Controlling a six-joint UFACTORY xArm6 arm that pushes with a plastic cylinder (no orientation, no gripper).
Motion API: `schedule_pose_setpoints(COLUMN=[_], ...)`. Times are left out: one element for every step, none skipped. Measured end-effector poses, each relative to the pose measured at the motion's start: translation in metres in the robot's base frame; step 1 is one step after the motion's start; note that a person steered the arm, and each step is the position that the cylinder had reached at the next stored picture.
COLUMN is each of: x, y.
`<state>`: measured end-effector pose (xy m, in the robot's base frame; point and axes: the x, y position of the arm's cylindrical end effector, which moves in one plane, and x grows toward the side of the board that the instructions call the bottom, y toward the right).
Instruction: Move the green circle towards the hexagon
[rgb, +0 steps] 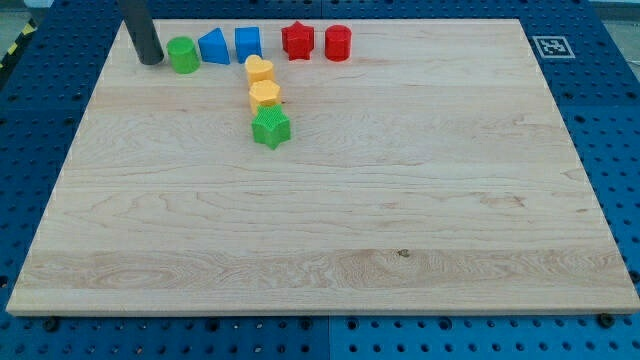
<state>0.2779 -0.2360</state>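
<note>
My tip (151, 60) is set bare, nothing held, just left of the green circle (183, 55). Light, rigid, slidable; its left face should be pushed toward the yellow hexagon (264, 96), lower right.

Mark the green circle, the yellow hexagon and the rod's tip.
green circle (183, 54), camera view, its top face.
yellow hexagon (264, 95), camera view, its top face.
my tip (150, 60), camera view, rod's lower end.

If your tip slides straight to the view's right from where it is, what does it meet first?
My tip would meet the green circle first, close on its right; the blue blocks lie just beyond.
</note>
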Motion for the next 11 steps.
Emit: schedule_pose_setpoints(x=[-0.003, -0.039, -0.074, -0.075, -0.057, -0.049, -0.044, -0.028, -0.004, 0.016, 0.032], y=[-0.020, -0.029, -0.007, 0.027, 0.034, 0.029, 0.029, 0.030, 0.030, 0.033, 0.043])
